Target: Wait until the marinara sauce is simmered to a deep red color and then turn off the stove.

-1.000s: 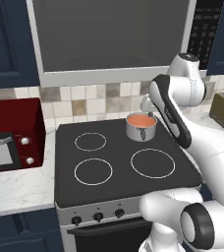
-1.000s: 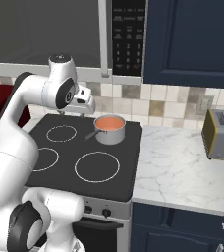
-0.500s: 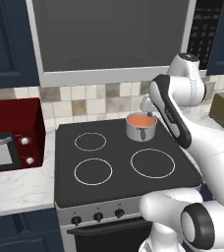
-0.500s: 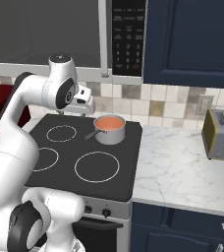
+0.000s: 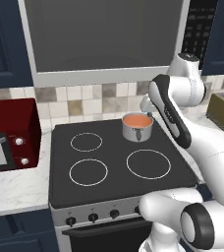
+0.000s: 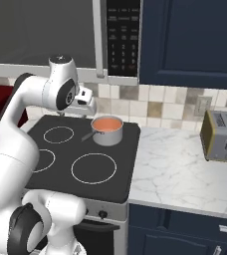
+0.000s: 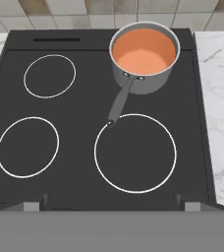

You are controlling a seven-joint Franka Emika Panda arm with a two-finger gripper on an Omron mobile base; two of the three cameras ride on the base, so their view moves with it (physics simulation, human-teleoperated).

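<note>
A: Where is the marinara sauce [image 7: 143,49]?

B: In the steel saucepan [image 7: 144,78] on the stove [image 7: 84,197], over the back right ring. The sauce is a smooth orange-red disc inside the shiny rim. The pan's dark handle [image 7: 120,104] reaches forward from the pan, and its end touches the outline of the front right ring [image 7: 135,152].

A: And the rest of the stove?

B: A black flat top with four white rings; the three rings other than the pan's carry nothing. In the left base view a silver front panel runs along the stove's front edge with a row of small black knobs [image 5: 92,217].

A: The claw [image 6: 87,101]?

B: It hangs above the stove's front part, left of the saucepan in the right base view, touching nothing. Its jaws stand wide apart, and in the hand view the two tips sit at the far bottom corners.

A: What lies around the stove?

B: A red microwave [image 5: 10,134] on the marble worktop [image 6: 185,169] to the stove's left, a toaster [image 6: 222,135] on the worktop to its right, tiled wall behind, and a grey microwave [image 5: 104,39] overhead.
</note>
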